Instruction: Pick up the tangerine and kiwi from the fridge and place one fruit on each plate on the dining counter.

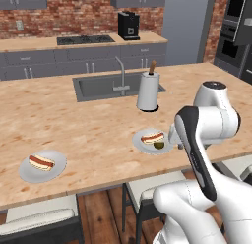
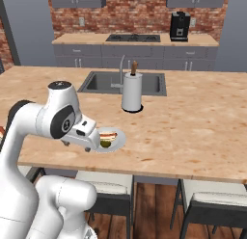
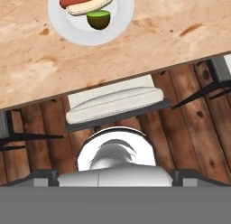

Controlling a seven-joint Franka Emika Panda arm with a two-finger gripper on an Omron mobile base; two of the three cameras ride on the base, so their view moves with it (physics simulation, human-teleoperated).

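Observation:
The kiwi [image 1: 159, 144] [image 2: 105, 143] [image 3: 98, 20] lies on the nearer plate [image 1: 145, 146] [image 2: 117, 143] [image 3: 122, 24] beside a sausage in a bun, close to the front edge of the dining counter [image 1: 98, 125]. The other plate [image 1: 58, 170] sits at the front left and carries a sausage in a bun. My gripper [image 2: 75, 146] hovers just in front of the kiwi's plate, out over the counter's edge, open with nothing between its fingers. In the hand view its fingertips [image 3: 43, 177] stand far apart. The tangerine is out of view.
A paper towel roll [image 1: 147, 90] stands behind the kiwi's plate, with the sink and tap [image 1: 120, 76] beyond it. Stools [image 3: 113, 105] are tucked under the counter's front edge. The tall grey fridge [image 1: 186, 26] stands at the back right beside black wall ovens [image 1: 234, 26].

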